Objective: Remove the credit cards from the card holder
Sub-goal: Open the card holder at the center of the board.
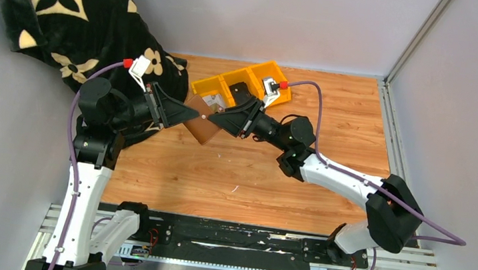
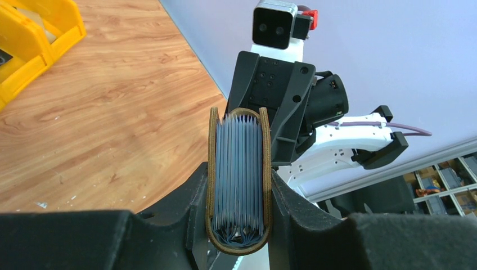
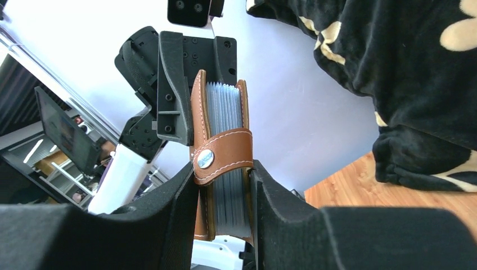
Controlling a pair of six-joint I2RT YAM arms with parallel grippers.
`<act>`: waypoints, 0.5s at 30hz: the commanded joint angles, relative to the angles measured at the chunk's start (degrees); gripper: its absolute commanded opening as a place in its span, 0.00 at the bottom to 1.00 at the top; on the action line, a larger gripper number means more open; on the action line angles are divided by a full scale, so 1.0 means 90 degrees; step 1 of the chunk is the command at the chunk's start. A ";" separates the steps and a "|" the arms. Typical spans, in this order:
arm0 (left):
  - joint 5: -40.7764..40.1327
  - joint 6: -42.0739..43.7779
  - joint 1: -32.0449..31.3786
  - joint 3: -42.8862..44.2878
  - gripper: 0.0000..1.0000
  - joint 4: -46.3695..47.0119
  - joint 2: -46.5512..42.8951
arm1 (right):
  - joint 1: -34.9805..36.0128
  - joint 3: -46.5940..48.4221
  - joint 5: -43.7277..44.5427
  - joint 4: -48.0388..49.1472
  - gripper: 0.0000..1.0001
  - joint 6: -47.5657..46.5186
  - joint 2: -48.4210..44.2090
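the brown leather card holder (image 1: 200, 129) hung above the counter (image 1: 252, 176), the left end effector (image 2: 239, 185) clamped across its two covers to steady it while the right end effector (image 3: 222, 174) pinched the opposite end at the fastened snap tab (image 3: 222, 156), apparently to undo it before any cards came out.

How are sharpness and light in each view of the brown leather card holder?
Top external view: even light, brown leather card holder small but sharp. Left wrist view: its grey inner leaves crisp. Right wrist view: silver snap stud glints, wall washed out.
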 commanded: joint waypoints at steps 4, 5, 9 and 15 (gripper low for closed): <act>0.0612 -0.0232 -0.0037 0.0037 0.00 0.0301 -0.0300 | -0.0377 -0.0032 0.0454 0.0467 0.26 0.0629 0.0164; 0.0629 -0.0230 -0.0030 0.0031 0.00 0.0309 -0.0308 | -0.0405 -0.0036 0.0463 0.0559 0.26 0.0745 0.0209; 0.0687 -0.0233 -0.0032 0.0019 0.00 0.0339 -0.0348 | -0.0566 -0.0108 0.0547 0.1117 0.27 0.1319 0.0419; 0.0732 -0.0242 -0.0029 -0.0001 0.00 0.0362 -0.0364 | -0.0639 -0.0083 0.0581 0.1405 0.32 0.1671 0.0592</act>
